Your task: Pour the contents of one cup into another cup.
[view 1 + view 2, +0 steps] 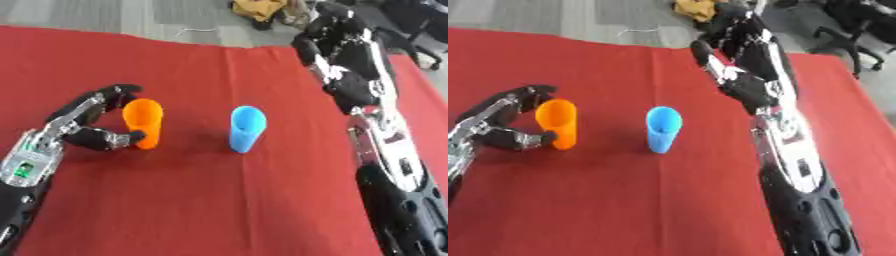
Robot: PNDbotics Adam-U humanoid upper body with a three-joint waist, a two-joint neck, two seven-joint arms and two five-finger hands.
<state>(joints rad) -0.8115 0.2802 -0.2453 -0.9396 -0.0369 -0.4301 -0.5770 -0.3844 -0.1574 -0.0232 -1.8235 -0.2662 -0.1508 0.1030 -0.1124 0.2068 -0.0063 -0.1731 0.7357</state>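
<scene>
We find no legible text, label, brand, number or sign in either view. The orange cup and the blue cup carry plain, unmarked walls. The red cloth on the counter bears no print. On the left forearm we see a small green panel, but no characters on it can be read. On the right forearm we see pale patches among the silver and black parts; we cannot tell whether they are markings.
</scene>
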